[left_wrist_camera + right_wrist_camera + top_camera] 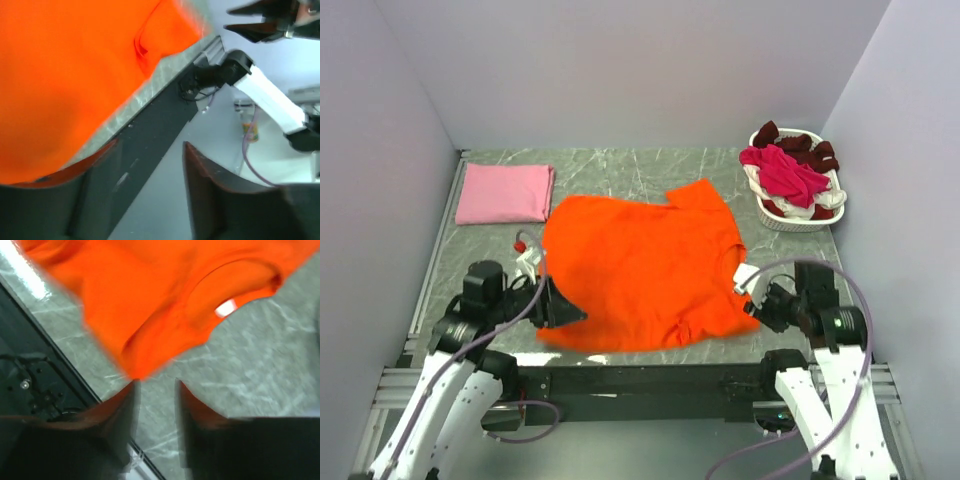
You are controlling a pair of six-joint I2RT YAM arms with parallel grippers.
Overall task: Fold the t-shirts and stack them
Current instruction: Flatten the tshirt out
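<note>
A bright orange t-shirt (640, 268) lies spread flat across the middle of the marble table (620, 172), its lower edge near the front edge. My left gripper (574, 313) sits at the shirt's near-left corner, open. In the left wrist view nothing lies between the fingers (212, 192), and the orange cloth (65, 75) is just beside them. My right gripper (757, 305) is at the near-right corner, also open. Its fingertips (129, 395) are well above the orange tip (150, 325), with bare marble in the gap. A folded light pink t-shirt (505, 193) rests at the back left.
A white basket (790, 221) at the back right holds a magenta shirt (785, 172) and dark maroon cloth (800, 142). Grey walls close in the table on the left, back and right. The dark frame rail (640, 380) runs along the front edge.
</note>
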